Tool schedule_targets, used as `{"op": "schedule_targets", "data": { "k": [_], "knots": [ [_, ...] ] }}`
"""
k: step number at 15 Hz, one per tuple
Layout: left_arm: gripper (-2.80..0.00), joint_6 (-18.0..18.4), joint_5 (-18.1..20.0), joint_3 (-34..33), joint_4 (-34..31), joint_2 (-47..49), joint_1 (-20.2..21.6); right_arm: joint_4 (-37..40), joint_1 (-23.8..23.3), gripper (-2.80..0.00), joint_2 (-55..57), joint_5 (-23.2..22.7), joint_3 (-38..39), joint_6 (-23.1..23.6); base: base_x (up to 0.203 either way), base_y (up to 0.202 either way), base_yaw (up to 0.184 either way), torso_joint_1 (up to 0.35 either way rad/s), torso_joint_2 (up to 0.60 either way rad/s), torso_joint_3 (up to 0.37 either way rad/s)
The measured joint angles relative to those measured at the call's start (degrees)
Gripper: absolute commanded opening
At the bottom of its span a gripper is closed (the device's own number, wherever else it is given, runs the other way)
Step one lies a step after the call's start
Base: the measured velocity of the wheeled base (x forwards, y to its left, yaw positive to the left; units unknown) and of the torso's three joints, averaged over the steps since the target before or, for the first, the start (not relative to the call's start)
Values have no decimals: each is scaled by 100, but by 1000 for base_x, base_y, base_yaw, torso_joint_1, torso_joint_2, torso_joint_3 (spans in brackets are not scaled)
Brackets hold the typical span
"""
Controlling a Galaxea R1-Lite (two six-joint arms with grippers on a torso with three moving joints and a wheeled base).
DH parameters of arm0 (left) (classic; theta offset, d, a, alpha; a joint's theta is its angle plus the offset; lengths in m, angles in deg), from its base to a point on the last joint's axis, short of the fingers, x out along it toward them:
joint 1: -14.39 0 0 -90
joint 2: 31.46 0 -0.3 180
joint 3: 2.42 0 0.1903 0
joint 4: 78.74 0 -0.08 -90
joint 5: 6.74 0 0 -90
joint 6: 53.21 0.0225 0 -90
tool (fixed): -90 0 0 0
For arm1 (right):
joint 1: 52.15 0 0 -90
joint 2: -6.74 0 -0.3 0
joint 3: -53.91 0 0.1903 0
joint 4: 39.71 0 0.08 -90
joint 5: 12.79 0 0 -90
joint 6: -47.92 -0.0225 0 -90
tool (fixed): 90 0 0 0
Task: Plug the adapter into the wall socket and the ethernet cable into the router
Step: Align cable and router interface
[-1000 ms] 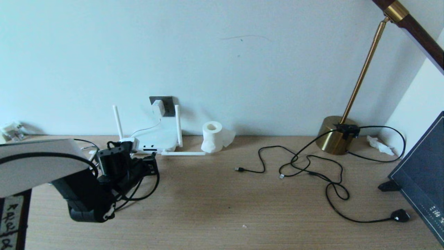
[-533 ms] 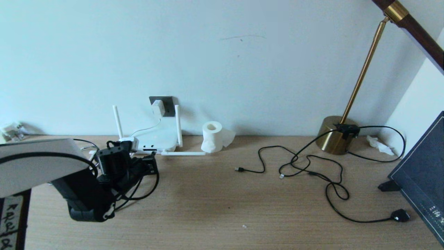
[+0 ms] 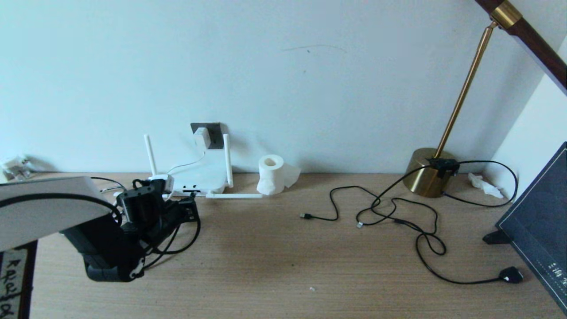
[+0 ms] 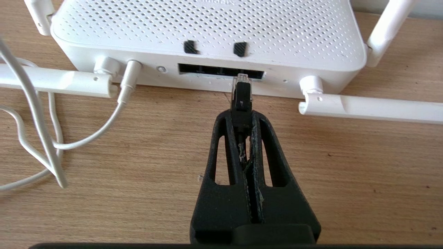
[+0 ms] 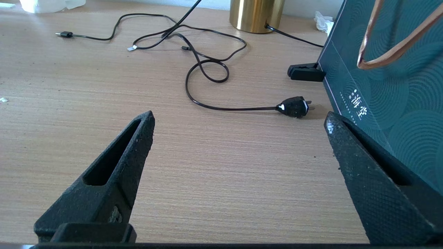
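The white router (image 3: 204, 177) lies against the wall with two antennas folded flat on the desk. Above it, the white adapter (image 3: 201, 137) sits in the dark grey wall socket (image 3: 214, 133), and its thin cord runs down to the router. My left gripper (image 4: 242, 116) is shut on the black plug of the ethernet cable (image 4: 241, 97). The plug's clear tip is at the right end of the router's dark port strip (image 4: 207, 70). In the head view the left gripper (image 3: 189, 212) is just in front of the router (image 4: 207, 31). My right gripper (image 5: 238, 119) is open over bare desk.
A toilet-paper roll (image 3: 271, 174) stands right of the router. Thin black cords (image 3: 398, 212) sprawl at mid-right, ending in a bulky plug (image 3: 510, 274). A brass lamp base (image 3: 429, 173) and a dark box (image 3: 538, 221) stand at the right. White cord (image 4: 34, 114) loops beside the router.
My left arm has edged to the left in front of the router with the ethernet plug held. Nothing else has moved.
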Motion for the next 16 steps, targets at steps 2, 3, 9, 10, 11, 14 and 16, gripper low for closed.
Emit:
{"op": "schedule_targets", "data": {
  "k": [2, 3, 9, 10, 11, 14, 16],
  "knots": [
    [-280, 2, 0, 15, -5, 0, 2, 1, 0, 0, 0, 0, 0, -1, 0, 0, 0, 0, 0, 0],
    [-280, 0, 0, 25, -11, 0, 2, 1, 0, 0, 0, 0, 0, 0, 0, 0, 0, 0, 0, 0],
    [-280, 0, 0, 100, -85, -5, 5, -2, 0, 0, 0, 0, 0, 0, 0, 0, 0, 0, 0, 0],
    [-280, 0, 0, 111, -88, -2, 5, -2, 0, 0, 0, 2, 0, 0, 0, 0, 0, 0, 0, 0],
    [-280, 0, 0, 118, -93, 0, 5, -2, 0, 0, 0, 0, 0, 0, 0, 0, 0, 0, 0, 0],
    [-280, -5, 0, 143, -145, 0, 5, -4, 0, 0, 0, 2, 0, 0, 0, 0, 0, 0, 0, 0],
    [-280, -4, 0, 159, -157, 0, 4, -2, 0, 0, 0, 2, 0, 0, 0, 0, 0, 0, 0, 0]
  ]
}}
